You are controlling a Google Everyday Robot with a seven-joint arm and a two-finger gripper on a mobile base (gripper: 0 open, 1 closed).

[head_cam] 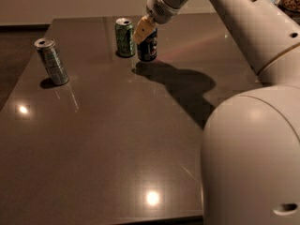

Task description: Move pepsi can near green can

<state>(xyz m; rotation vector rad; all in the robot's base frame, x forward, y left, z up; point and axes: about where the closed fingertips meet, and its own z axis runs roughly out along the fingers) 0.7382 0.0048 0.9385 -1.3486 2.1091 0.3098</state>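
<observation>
The pepsi can [148,49], dark navy with a pale patch low on its side, is held upright just above the dark table [108,139] at the far middle. The green can [124,36] stands just left of it, a narrow gap apart. My gripper [145,31] reaches down from the upper right and sits at the top of the pepsi can, covering the can's upper part. The white arm [243,27] runs from the gripper to the right edge of the view.
A silver-grey patterned can [51,62] stands at the far left of the table. The robot's large white body [253,158] fills the lower right. The arm's shadow [183,86] lies right of the cans. The table's front edge runs along the bottom.
</observation>
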